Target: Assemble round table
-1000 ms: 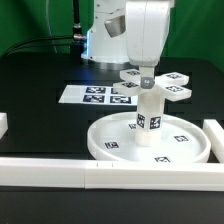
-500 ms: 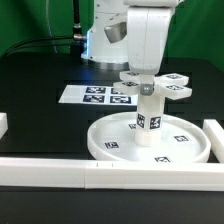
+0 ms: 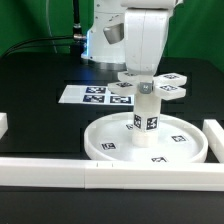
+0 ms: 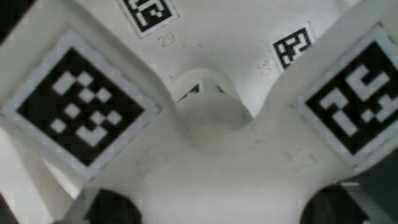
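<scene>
Arm [image 3: 148,30] vertical, wrist straight down, white housing filling the upper middle of the exterior view. Gripper [image 3: 146,76] points down below the wrist; only one fingertip visible, so jaw state unreadable. In the wrist view, two dark finger pads [image 4: 107,208] show at the frame edge, blurred.

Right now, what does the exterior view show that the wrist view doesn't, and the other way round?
Only the exterior view shows the marker board, the border bars and the arm above. Only the wrist view shows both fingertips, dark at the frame edge; whether the gripper is shut is unclear. Both show the cross-shaped top with its square markers.
</scene>
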`<state>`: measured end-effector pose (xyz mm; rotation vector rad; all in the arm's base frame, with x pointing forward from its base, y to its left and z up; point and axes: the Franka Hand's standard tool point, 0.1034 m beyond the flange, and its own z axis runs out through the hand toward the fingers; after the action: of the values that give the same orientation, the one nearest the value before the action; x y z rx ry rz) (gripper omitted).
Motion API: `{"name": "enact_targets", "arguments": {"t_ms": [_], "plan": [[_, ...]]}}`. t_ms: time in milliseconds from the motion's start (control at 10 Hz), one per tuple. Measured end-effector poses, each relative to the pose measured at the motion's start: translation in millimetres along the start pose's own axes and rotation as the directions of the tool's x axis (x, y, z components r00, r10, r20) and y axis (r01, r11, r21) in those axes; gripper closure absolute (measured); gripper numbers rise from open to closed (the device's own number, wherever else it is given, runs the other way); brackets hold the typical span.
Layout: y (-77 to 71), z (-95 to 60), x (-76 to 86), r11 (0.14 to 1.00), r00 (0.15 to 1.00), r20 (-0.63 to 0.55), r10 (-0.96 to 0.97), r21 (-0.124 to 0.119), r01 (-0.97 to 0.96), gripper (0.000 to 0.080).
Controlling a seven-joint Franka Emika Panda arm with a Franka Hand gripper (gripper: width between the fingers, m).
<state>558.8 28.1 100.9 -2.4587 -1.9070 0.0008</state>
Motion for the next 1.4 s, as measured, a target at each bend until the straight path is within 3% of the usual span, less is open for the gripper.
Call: {"name": "enact_targets", "arguments": {"t_ms": [300, 600, 1000, 1100, 1400], "plan": [[0.1, 0.0, -0.3, 0.999, 0.999, 0.000, 0.034, 0.000, -0.034, 0.0359], [-2.8, 0.7, -0.5, 0.939, 0.939, 0.006, 0.343, 0.014, -0.343, 0.0358], [-5.2, 1.5, 1.0, 0.636, 0.637, 0.013, 0.771, 0.024, -0.771, 0.0357], [-3.2, 1.7, 4.1, 0.593, 0.593, -0.006, 0.805, 0.010, -0.805, 0.0357], [-3.1, 1.6, 4.5, 0.451, 0.451, -0.005, 0.892, 0.013, -0.892, 0.0357]]}}
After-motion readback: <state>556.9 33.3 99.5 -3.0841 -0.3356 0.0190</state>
